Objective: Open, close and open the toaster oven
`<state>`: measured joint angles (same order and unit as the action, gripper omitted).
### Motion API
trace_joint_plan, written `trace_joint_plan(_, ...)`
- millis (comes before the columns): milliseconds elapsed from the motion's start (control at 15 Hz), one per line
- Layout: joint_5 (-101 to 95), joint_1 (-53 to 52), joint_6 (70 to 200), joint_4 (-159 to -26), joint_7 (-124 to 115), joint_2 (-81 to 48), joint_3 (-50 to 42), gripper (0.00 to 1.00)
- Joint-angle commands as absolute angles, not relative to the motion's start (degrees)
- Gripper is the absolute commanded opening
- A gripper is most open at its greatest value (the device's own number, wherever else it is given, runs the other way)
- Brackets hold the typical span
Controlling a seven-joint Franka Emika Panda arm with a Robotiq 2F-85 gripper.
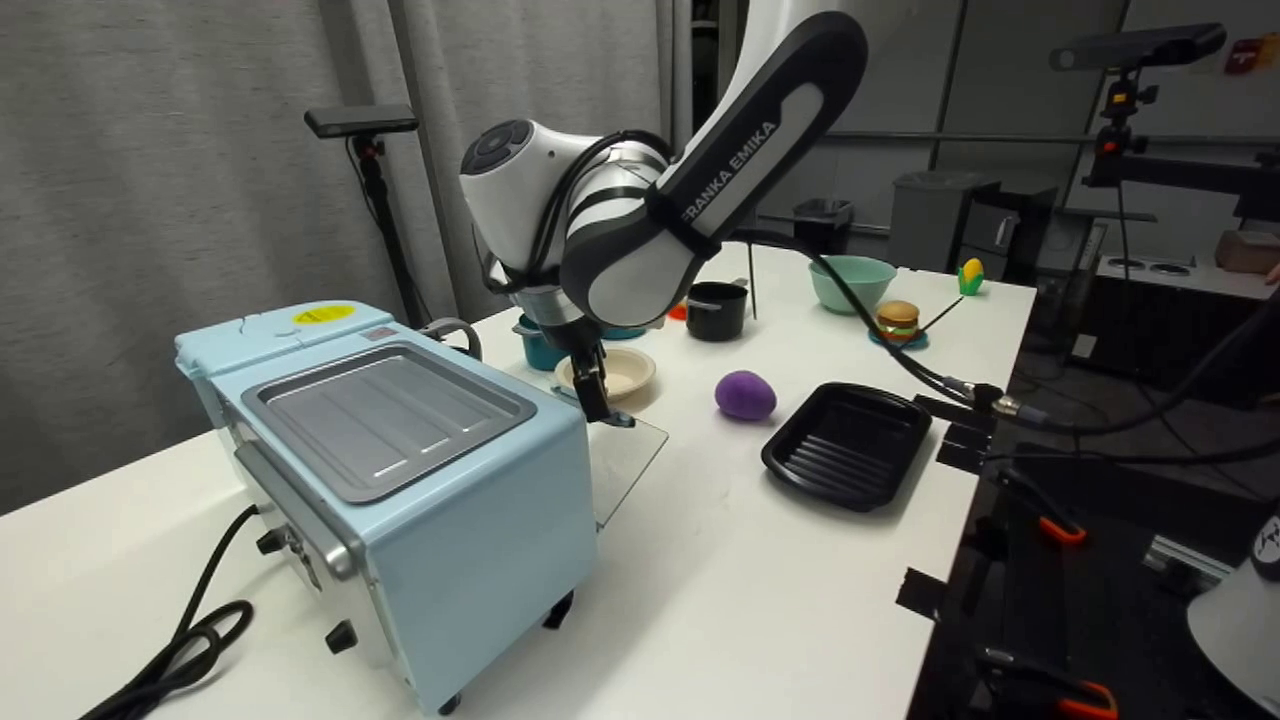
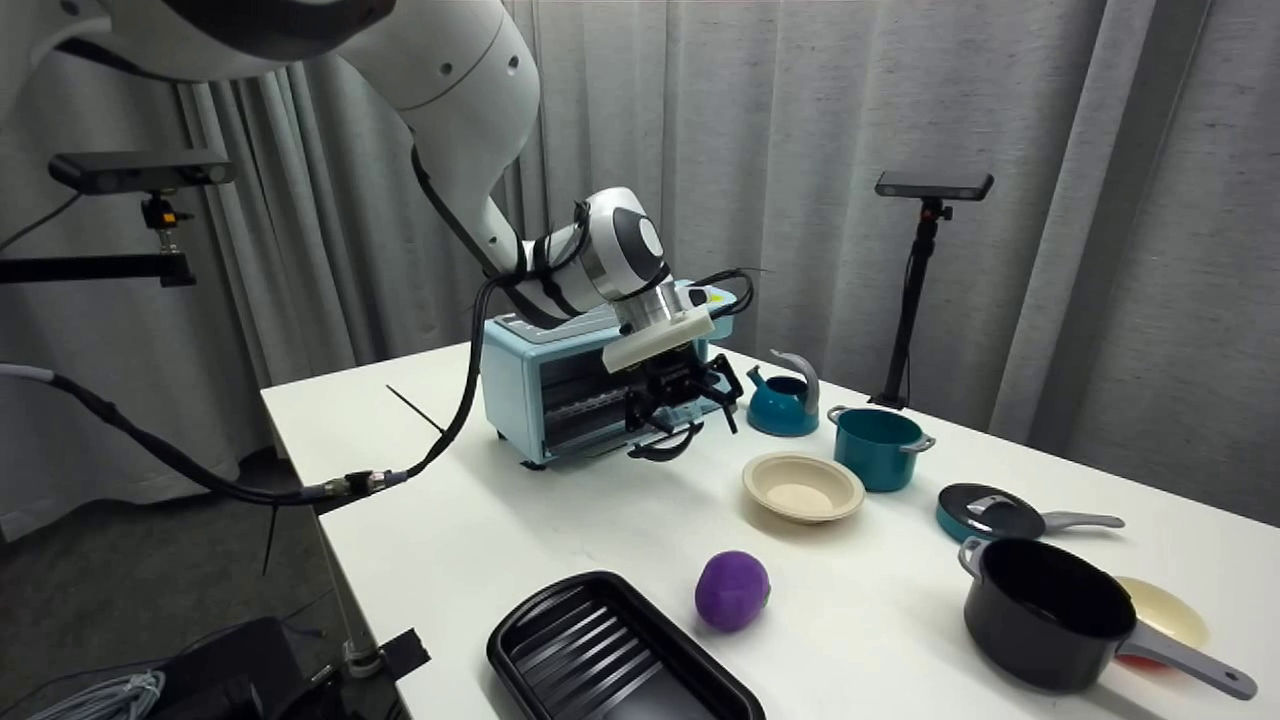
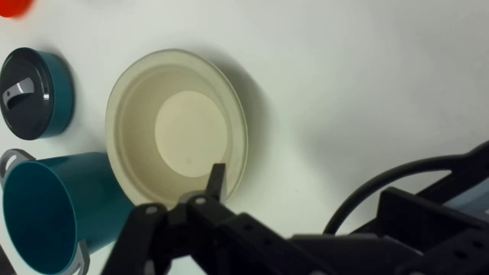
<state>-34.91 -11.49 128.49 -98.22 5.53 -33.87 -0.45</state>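
I record the toaster oven (image 1: 490, 560) standing on the table (image 1: 770, 600), its glass door (image 1: 625, 462) lowered, and my gripper (image 3: 301, 179) spread wide near the black handle (image 2: 662, 455), gripping nothing. Whether this is the first or the final opening I cannot establish. If closing is due, I advise passing beneath the door's free edge and raising it in a smooth arc.
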Motion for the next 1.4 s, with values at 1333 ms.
trace_joint_plan(1333, -37.72, -15.58, 126.43, -96.58, 4.24, -37.47, 1.00, 1.00)
